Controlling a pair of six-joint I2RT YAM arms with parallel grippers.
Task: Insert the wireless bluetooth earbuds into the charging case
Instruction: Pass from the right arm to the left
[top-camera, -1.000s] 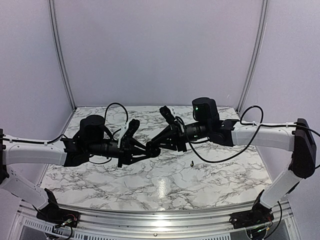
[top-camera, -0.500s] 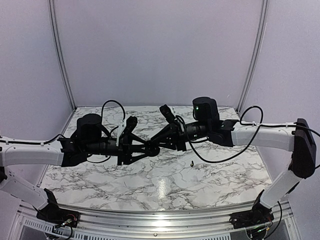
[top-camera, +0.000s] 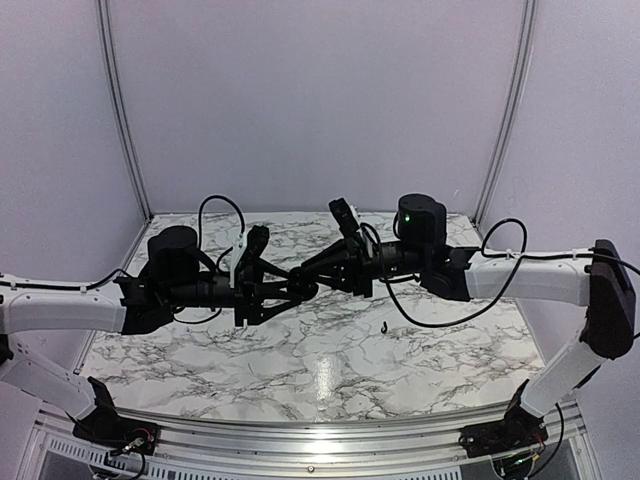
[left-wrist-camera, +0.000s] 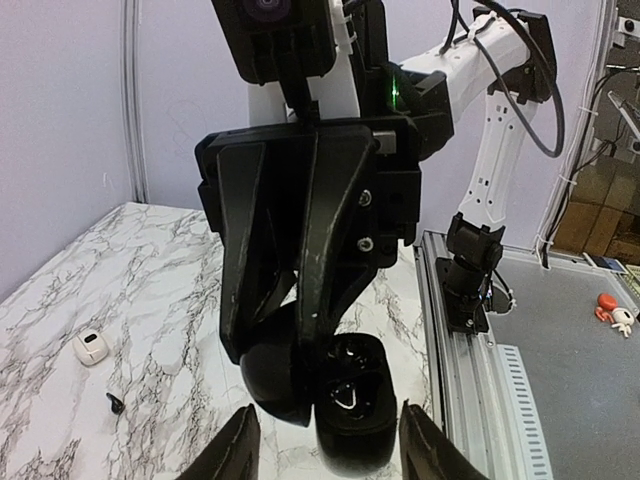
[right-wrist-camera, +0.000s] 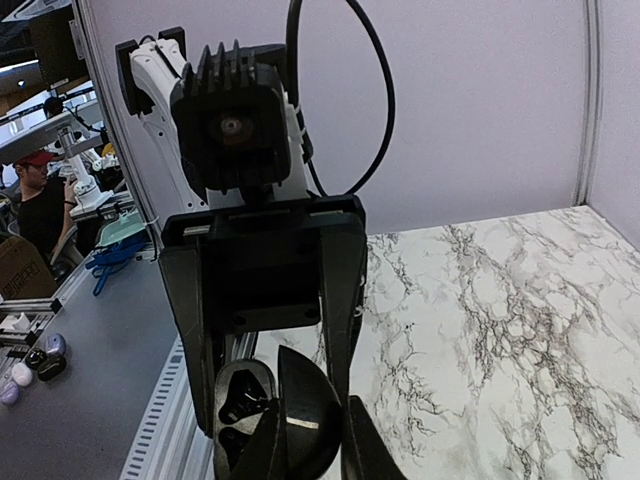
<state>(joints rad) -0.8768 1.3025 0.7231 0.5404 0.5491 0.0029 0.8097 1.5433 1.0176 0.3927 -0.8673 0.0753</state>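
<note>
The black charging case (left-wrist-camera: 352, 405) is held in the air over the middle of the table, lid (left-wrist-camera: 285, 375) swung open. My left gripper (left-wrist-camera: 325, 445) has a finger on each side of the open case and is half open, still closing. My right gripper (right-wrist-camera: 310, 450) faces it and is shut on the lid (right-wrist-camera: 305, 410); the base (right-wrist-camera: 235, 400) shows beside it. In the top view the two grippers meet tip to tip, left (top-camera: 295, 294) and right (top-camera: 318, 280). One hook-shaped black earbud (top-camera: 385, 327) lies on the marble, also in the left wrist view (left-wrist-camera: 115, 403). I cannot make out a second earbud.
A small white object (left-wrist-camera: 90, 347) lies on the marble near the earbud. The marble table (top-camera: 200, 360) has a metal rail (top-camera: 320, 440) along its near edge and white walls on three sides. A black cable (top-camera: 440, 318) hangs below the right arm.
Both grippers have risen a little with the case between them. The right wrist has shifted slightly right and up, the left arm slightly back to the left.
</note>
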